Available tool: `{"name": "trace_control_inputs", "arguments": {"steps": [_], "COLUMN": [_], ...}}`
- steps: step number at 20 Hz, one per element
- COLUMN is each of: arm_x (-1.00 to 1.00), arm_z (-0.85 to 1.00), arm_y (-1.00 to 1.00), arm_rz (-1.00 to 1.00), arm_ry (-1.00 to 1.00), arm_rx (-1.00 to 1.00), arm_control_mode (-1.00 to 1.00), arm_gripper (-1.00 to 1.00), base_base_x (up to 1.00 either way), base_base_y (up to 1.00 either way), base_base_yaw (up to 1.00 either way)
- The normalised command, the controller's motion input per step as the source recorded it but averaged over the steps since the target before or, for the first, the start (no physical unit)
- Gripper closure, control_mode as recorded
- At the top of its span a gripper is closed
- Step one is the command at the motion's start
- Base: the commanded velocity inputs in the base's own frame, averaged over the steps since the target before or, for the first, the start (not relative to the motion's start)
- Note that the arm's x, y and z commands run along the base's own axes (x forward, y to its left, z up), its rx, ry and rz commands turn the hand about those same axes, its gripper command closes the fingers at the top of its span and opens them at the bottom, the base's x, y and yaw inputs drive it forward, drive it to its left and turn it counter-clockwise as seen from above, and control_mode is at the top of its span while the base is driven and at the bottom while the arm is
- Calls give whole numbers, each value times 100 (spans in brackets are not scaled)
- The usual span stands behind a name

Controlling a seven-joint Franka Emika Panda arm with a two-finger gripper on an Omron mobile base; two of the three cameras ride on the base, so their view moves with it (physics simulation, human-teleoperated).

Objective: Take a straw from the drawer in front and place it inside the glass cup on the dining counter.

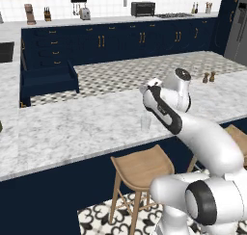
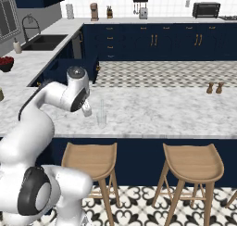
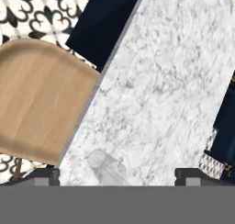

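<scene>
The glass cup [image 2: 101,120] stands on the dining counter [image 2: 157,111] near its front edge, above a stool; it also shows as the glass cup [image 1: 145,122] and, from above, the glass cup [image 3: 103,165]. A thin pale straw [image 2: 102,106] seems to rise upright out of it. My gripper [image 2: 86,111] hangs just left of the cup, high above the marble. In the hand view the gripper [image 3: 117,176] has its fingertips [image 3: 46,175] far apart with nothing between them, so it is open. The navy drawer [image 1: 48,80] stands pulled out across the floor at the far left.
Wooden stools [image 1: 140,167] [image 2: 90,159] [image 2: 192,162] stand under the counter's front edge. Two small shakers [image 2: 214,87] sit on the counter to the right. A black sink [image 2: 44,41] and a bowl of red fruit [image 2: 4,63] are on the left worktop.
</scene>
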Motion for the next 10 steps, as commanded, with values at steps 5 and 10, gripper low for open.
{"name": "trace_control_inputs", "arguments": {"steps": [5, 10], "arm_x": [-32, -3], "arm_z": [0, 0], "arm_y": [71, 48], "arm_rz": [3, 5], "arm_ry": [-2, 7], "arm_rx": [-28, -16], "arm_control_mode": [-100, -100], "arm_gripper": [-100, -100], "base_base_x": [0, 0], "base_base_y": [0, 0], "base_base_yaw": [0, 0]}}
